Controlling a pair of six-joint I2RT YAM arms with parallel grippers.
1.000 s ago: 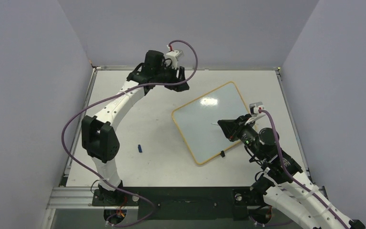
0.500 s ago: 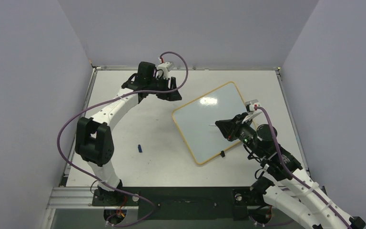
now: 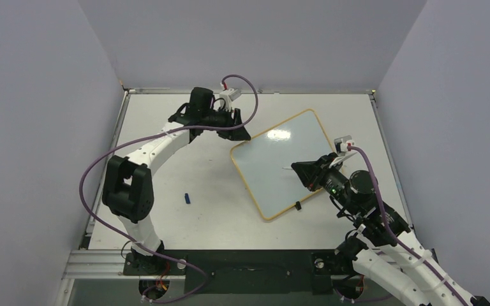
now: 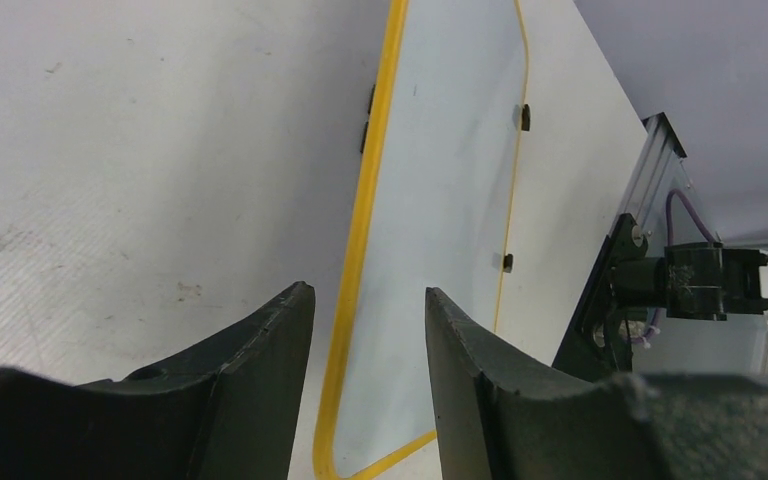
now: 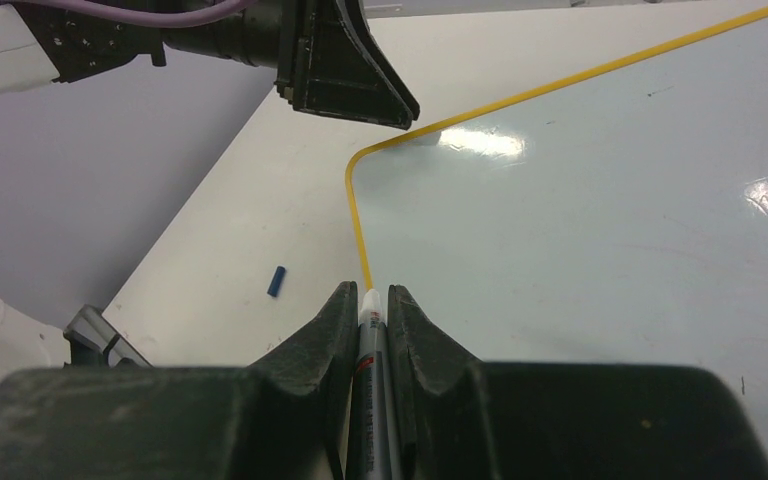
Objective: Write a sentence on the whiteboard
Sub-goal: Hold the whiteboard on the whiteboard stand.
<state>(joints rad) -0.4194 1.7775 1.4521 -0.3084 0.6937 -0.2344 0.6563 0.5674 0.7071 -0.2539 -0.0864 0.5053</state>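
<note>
The whiteboard (image 3: 274, 167) lies flat on the table, turned at an angle, with a yellow frame and a blank glossy surface; no sentence shows on it. My right gripper (image 3: 295, 168) is shut on a grey marker (image 5: 370, 345), its white tip pointing left over the board's middle. My left gripper (image 3: 240, 132) is open and empty, low over the board's far-left corner. In the left wrist view the jaws (image 4: 368, 295) straddle the yellow frame (image 4: 360, 230). The right wrist view shows the board (image 5: 600, 200) and the left gripper (image 5: 385, 105).
A small blue marker cap (image 3: 188, 199) lies on the table left of the board, also in the right wrist view (image 5: 277, 281). Grey walls close in the table on three sides. The right arm's base (image 4: 695, 280) shows beyond the board in the left wrist view.
My left gripper has come down and toward the board's far-left corner. My right gripper with the marker has barely shifted over the board's middle and near-right part.
</note>
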